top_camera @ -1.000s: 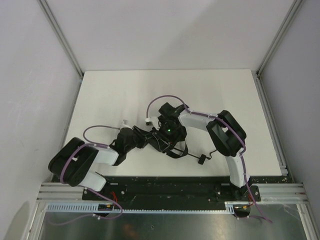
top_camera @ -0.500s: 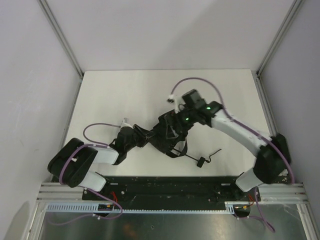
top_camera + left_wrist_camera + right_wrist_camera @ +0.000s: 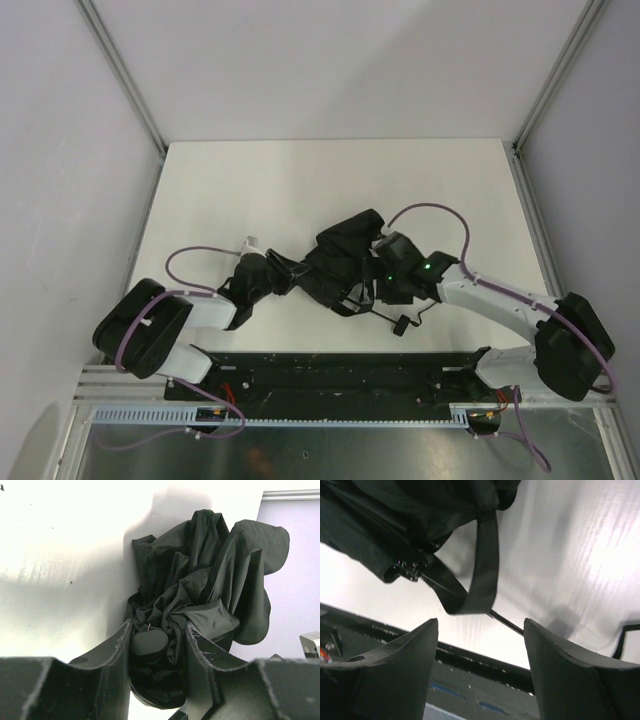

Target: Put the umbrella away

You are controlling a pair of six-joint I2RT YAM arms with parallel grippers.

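Toward the near half of the white table (image 3: 250,180) lies the umbrella (image 3: 340,262), a crumpled black bundle whose long axis runs diagonally from near-left to far-right. A thin shaft (image 3: 506,621) trails from it to the near-right and ends in a small black end piece (image 3: 402,322) close to the table's near edge. The far, left and right edges stand well apart from the bundle. The left gripper (image 3: 157,632) clamps the near-left end, with fabric pinched between its fingers. The right gripper (image 3: 480,630) hovers with its fingers spread, grasping nothing, just beside the strap loop (image 3: 482,565) over the table top.
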